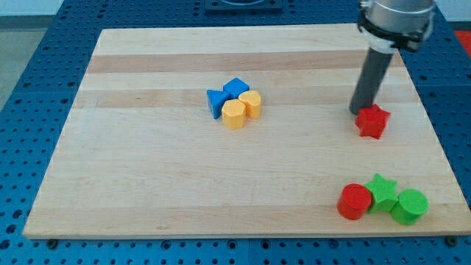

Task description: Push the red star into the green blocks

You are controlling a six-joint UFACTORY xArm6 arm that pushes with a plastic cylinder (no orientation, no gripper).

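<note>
Lining up behind the red star (372, 121) for the push toward the green blocks.

The rod's tip (358, 112) sits at the star's upper-left edge, touching or just beside it; contact cannot be confirmed. The arm has no fingers to open or close, only this rod. The star lies near the wooden board's (147, 184) right edge, well apart from the green star (382, 190) and green cylinder (409, 206), which cluster with a red cylinder (355, 202) toward the view's bottom right. The next move likely calls for a downward push, slightly rightward, keeping the star from slipping sideways. The arm is cut off at the view's top. A blue and yellow cluster (235, 103) sits mid-board, uninvolved.
</note>
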